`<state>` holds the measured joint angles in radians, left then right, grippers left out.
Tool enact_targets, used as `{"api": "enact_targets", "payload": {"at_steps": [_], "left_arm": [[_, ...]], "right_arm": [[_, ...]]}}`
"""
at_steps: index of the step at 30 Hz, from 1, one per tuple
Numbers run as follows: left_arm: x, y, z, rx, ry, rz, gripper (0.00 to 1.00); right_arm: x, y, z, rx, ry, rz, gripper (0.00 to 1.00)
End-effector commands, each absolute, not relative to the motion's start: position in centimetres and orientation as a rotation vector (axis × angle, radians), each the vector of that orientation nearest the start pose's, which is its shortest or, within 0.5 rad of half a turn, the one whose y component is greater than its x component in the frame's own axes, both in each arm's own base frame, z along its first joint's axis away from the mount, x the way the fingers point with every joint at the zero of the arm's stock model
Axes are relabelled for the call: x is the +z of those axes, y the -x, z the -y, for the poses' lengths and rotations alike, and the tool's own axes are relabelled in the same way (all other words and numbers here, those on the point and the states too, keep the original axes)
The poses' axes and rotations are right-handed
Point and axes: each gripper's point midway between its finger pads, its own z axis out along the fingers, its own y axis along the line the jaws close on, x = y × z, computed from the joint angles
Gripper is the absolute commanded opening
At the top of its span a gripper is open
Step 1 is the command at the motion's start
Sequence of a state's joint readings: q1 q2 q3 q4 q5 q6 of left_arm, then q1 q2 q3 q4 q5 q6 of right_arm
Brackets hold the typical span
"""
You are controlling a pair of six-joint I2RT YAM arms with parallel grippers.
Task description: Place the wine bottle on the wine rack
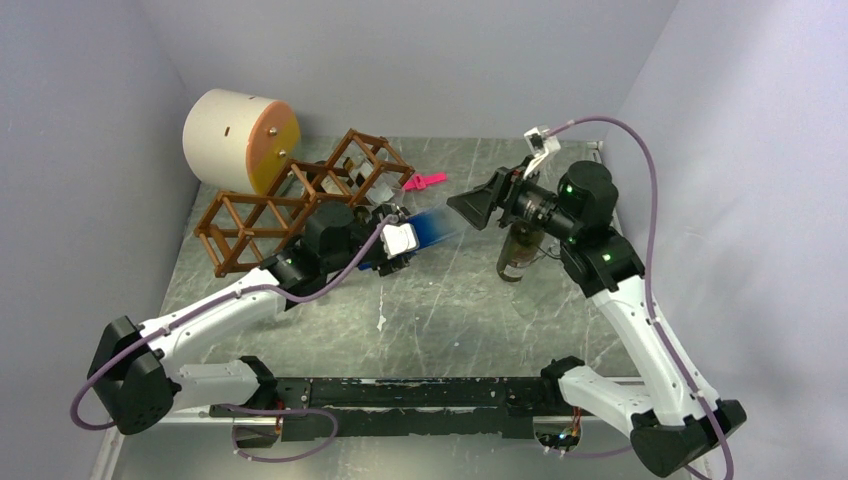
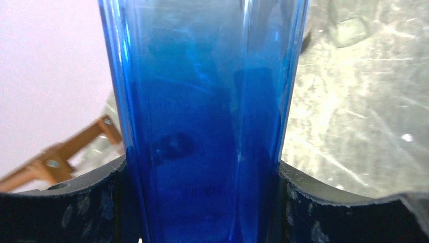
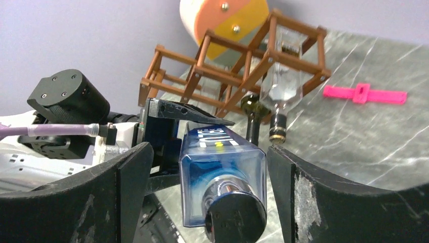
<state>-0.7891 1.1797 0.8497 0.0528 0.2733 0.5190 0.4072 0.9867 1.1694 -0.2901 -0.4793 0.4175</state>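
Bottle clamped in left gripper | right gripper wide astride its cap, probably clear | wine rack nearby

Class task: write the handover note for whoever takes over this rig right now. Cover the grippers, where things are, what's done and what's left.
Left gripper: shut on the blue bottle, held roughly level beside the wine rack.
Right gripper: open, fingers either side of the bottle's cap end, not gripping.
Done: bottle grasped; not yet in the rack, which holds a clear bottle.
Left: probably close the right gripper on the blue bottle, then release the left.
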Motion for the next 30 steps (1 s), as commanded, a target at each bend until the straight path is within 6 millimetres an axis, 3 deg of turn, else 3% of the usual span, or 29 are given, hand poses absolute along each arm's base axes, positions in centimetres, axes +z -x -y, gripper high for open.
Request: {"api": "enact_targets", "payload": {"at_steps": [1, 5, 9, 11, 18, 24, 30], "left_arm": [[33.7, -28.2, 30.0, -0.199, -1.233, -1.005, 0.07], [36.4, -28.7, 29.8, -0.071, -1.257, -0.881, 0.07], [41.7, -29.2, 29.1, 0.076, -1.196, -0.735, 0.07], [43.3, -29.0, 29.2, 0.125, -1.209, -0.666, 0.07], [45.1, -30.3, 29.1, 0.365, -1.334, -0.551, 0.07], [46.2, -29.4, 29.5, 0.449, -1.404, -0.414, 0.07], [45.9, -28.2, 29.8, 0.486, -1.475, -0.298, 0.07]], "right_arm": [[42.3, -24.7, -19.5, 0.899, 0.378, -1.570, 0.88], [44.1, -24.1, -18.5, 0.827, 0.407, -1.518, 0.90], [45.4, -24.2, -18.8, 0.798, 0.482, -1.512, 0.91], [45.3, -24.4, -19.4, 0.802, 0.530, -1.535, 0.91], [44.0, -24.8, -20.5, 0.815, 0.642, -1.572, 0.91], [41.3, -25.1, -21.1, 0.816, 0.713, -1.637, 0.91], [38.9, -23.7, -21.6, 0.853, 0.840, -1.663, 0.91]]}}
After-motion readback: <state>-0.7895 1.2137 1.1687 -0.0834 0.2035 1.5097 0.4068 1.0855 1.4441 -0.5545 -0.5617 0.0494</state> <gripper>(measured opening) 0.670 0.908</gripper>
